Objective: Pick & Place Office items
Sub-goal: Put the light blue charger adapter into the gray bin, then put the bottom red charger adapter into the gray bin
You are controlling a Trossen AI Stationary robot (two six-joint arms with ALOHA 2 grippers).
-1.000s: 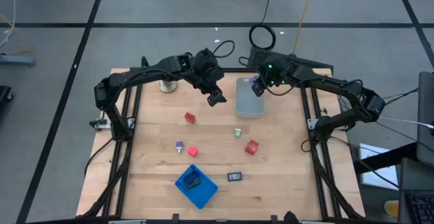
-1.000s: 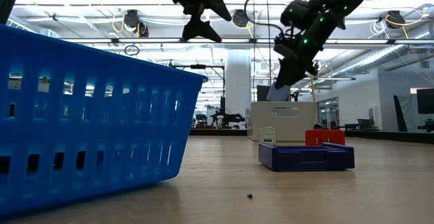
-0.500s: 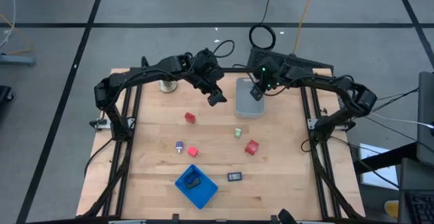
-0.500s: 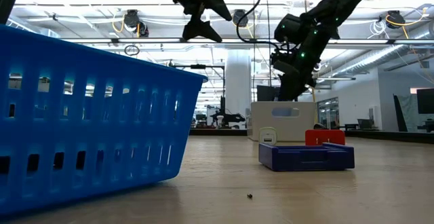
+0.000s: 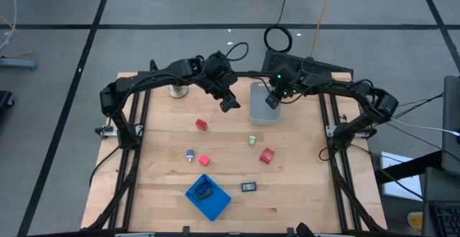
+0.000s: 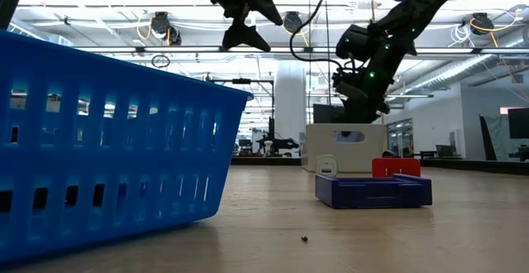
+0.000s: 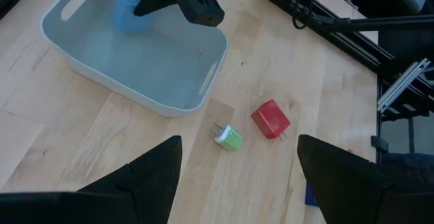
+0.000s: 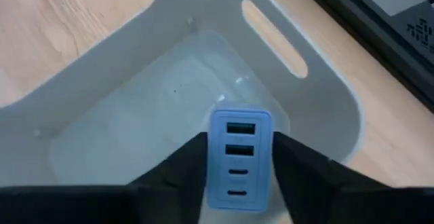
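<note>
My right gripper [image 5: 272,99] hangs over the grey plastic bin [image 5: 260,113], opening around a pale blue piece with several slots [image 8: 239,157]. My left gripper [image 5: 229,103] hovers open just left of the bin, holding nothing. On the wood lie two red blocks [image 5: 201,124] [image 5: 267,155], a smaller red piece [image 5: 205,161], a green bit [image 5: 252,141], a purple bit [image 5: 190,154] and a flat black rectangle [image 5: 249,187]. In the left wrist view the green bit [image 7: 230,138] and a red block [image 7: 271,119] lie beyond the open fingers. My right gripper is letting go of the pale blue piece at its two long sides [image 8: 211,163], one finger [image 8: 186,166] on each side. The fingers point down from above. The piece is lifted clear above the bin's floor [image 8: 135,136], its slotted face toward the wrist camera.
A blue tray [image 5: 213,202] with a dark item [image 5: 205,191] in it sits near the table's near edge. A short silver cylinder is at the far left. Black rails [image 5: 136,143] run along both table sides.
My right gripper, now letting go of the pale blue piece, has moved a little toward the table's near edge and down, over the bin. My left gripper and the pieces on the table have kept still.
</note>
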